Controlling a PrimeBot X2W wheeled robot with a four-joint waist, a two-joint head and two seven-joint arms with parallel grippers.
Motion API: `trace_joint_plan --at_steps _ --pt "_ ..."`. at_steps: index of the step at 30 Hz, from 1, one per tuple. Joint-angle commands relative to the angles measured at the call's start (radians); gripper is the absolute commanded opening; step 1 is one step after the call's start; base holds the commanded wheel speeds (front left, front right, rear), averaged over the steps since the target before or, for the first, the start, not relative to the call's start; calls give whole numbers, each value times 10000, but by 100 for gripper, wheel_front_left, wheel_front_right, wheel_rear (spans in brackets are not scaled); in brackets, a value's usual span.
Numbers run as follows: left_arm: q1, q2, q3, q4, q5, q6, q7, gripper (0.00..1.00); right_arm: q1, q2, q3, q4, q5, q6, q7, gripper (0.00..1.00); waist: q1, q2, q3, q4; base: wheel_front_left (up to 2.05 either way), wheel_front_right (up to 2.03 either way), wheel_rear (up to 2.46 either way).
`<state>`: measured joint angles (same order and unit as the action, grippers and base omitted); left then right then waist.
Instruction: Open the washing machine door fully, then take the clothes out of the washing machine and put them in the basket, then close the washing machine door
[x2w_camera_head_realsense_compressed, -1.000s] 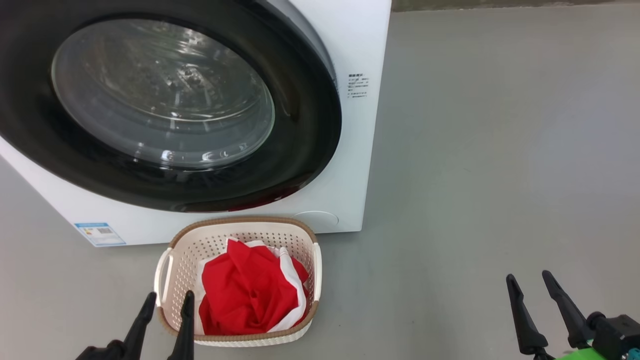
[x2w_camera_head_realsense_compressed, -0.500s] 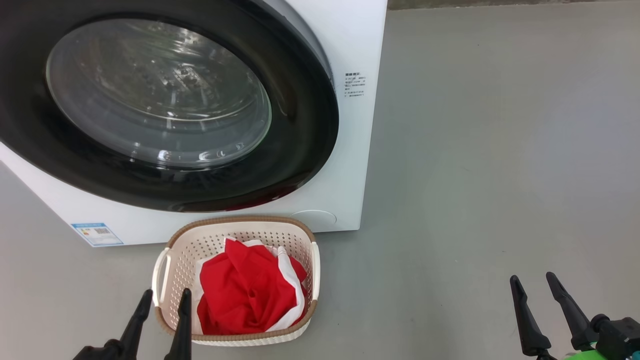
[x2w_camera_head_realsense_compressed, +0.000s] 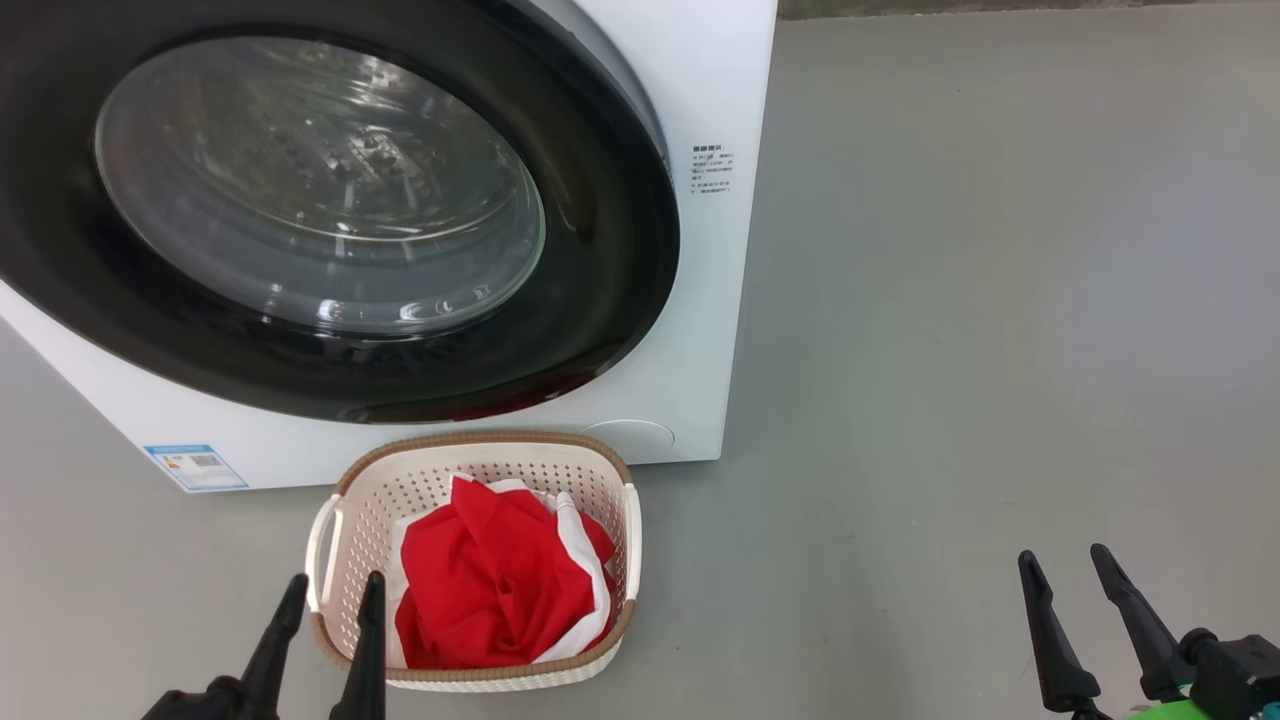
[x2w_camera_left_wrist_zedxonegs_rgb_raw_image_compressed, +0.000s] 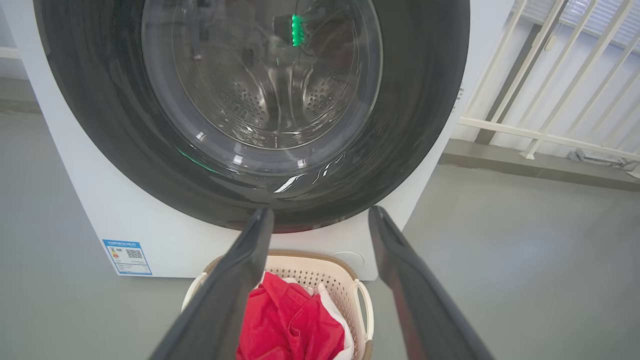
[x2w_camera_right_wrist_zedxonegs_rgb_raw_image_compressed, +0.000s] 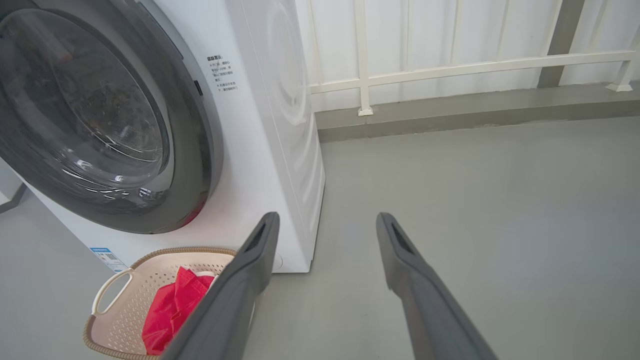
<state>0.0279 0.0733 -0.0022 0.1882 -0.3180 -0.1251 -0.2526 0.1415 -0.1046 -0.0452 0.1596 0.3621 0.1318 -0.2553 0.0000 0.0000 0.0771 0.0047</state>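
The white washing machine (x2w_camera_head_realsense_compressed: 700, 330) fills the upper left of the head view, its black-rimmed glass door (x2w_camera_head_realsense_compressed: 320, 190) lying flat against the front. On the floor just before it stands the cream basket (x2w_camera_head_realsense_compressed: 370, 500) with red and white clothes (x2w_camera_head_realsense_compressed: 490, 585) heaped inside. My left gripper (x2w_camera_head_realsense_compressed: 335, 592) hovers open at the basket's near left corner, nothing between its fingers. Far to the right, my right gripper (x2w_camera_head_realsense_compressed: 1062, 565) is open over bare floor. The left wrist view shows the door (x2w_camera_left_wrist_zedxonegs_rgb_raw_image_compressed: 250, 110), the basket (x2w_camera_left_wrist_zedxonegs_rgb_raw_image_compressed: 345, 295) and the clothes (x2w_camera_left_wrist_zedxonegs_rgb_raw_image_compressed: 285, 320); the right wrist view shows the basket (x2w_camera_right_wrist_zedxonegs_rgb_raw_image_compressed: 125, 305).
A grey floor (x2w_camera_head_realsense_compressed: 1000, 300) spreads to the right of the machine. A white railing (x2w_camera_right_wrist_zedxonegs_rgb_raw_image_compressed: 450, 67) and a low kerb run behind it. A blue label (x2w_camera_head_realsense_compressed: 195, 467) sits on the machine's lower left front.
The head view has shifted very slightly. Both grippers stay open in nearly the same places.
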Motion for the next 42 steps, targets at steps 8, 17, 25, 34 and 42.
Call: trace_joint_plan --at_steps 8,17,25,34,42 --pt "69 -132 -96 451 -106 13 64 0 14 205 39 497 14 0 6 0 0 0 14 6 0 0 0" --pt "68 -178 -66 575 -918 9 257 0 -98 254 62 651 817 -1 190 0 21 0 -57 2 0 0 0" --pt "-50 -155 -18 605 -1765 5 462 0 -281 236 62 686 1654 -1 389 0 1 0 -82 -1 0 0 0" --pt "-149 -138 38 607 -2610 1 672 0 -445 226 52 700 2486 -2 595 0 0 0 -130 -4 0 0 0" --pt "-243 -125 98 603 -3447 -4 885 0 -604 222 34 710 3309 -3 806 0 0 0 -178 -8 0 0 0"
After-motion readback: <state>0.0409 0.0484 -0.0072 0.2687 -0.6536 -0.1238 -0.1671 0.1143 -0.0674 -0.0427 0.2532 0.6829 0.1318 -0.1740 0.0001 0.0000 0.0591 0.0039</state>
